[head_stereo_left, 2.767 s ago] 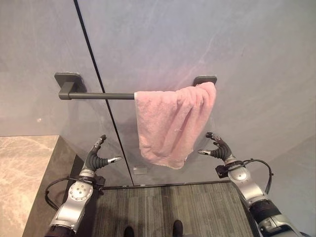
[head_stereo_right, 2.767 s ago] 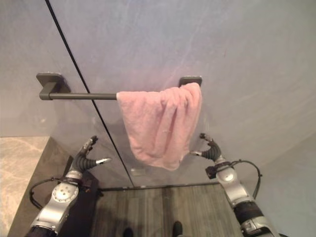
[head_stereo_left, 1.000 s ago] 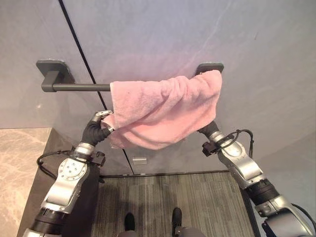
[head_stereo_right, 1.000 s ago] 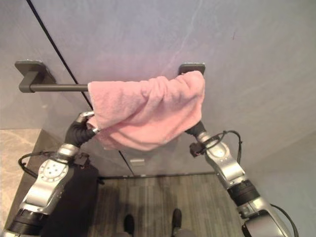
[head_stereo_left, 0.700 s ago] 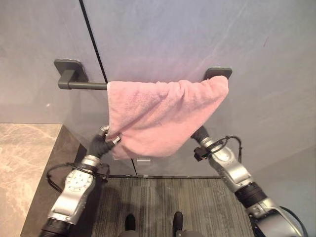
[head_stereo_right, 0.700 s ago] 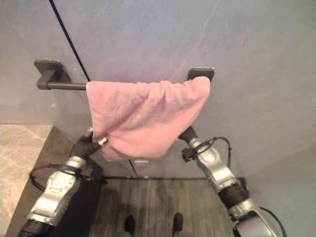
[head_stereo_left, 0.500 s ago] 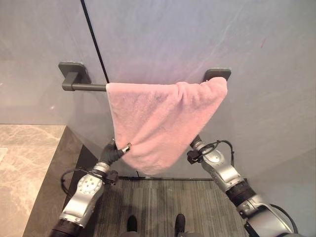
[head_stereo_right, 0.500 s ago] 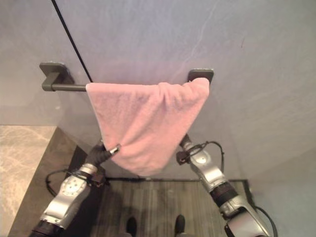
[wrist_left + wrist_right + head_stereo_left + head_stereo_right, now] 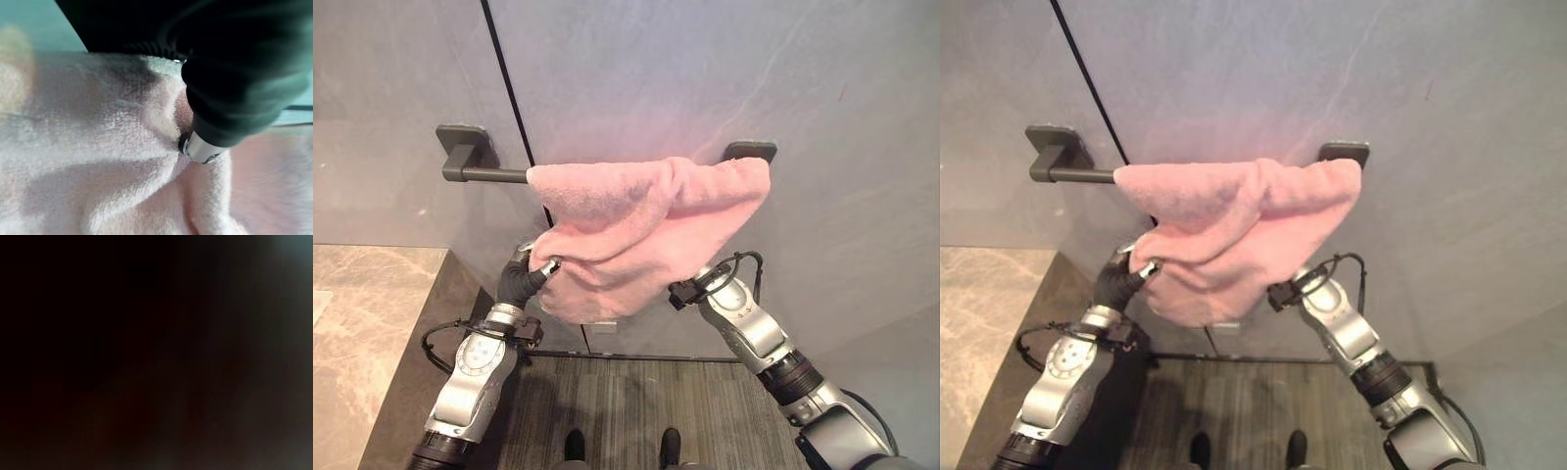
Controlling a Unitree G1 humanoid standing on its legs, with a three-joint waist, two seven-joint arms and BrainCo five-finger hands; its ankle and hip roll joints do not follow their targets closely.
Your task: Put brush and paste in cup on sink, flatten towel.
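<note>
Across the middle of the frame you have one pink towel [image 9: 641, 220] draped over one dark wall rail [image 9: 489, 174], covering the rail's right part up to the right bracket [image 9: 750, 151]; the left bracket [image 9: 462, 141] stays bare. Versus half a second ago, the towel's lower edge no longer hangs in a long point; it's bunched up and lifted, lower left corner raised toward the rail. Your left hand [image 9: 524, 277], centre left, has come up with it, fingers clamped on that corner; the left wrist view shows a fingertip [image 9: 199, 148] dug into a pink fold. Your right hand [image 9: 697, 285] sits tucked under the towel's lower right edge, fingers hidden, so can't tell its grip. One marble desk [image 9: 357, 333] at lower left.
</note>
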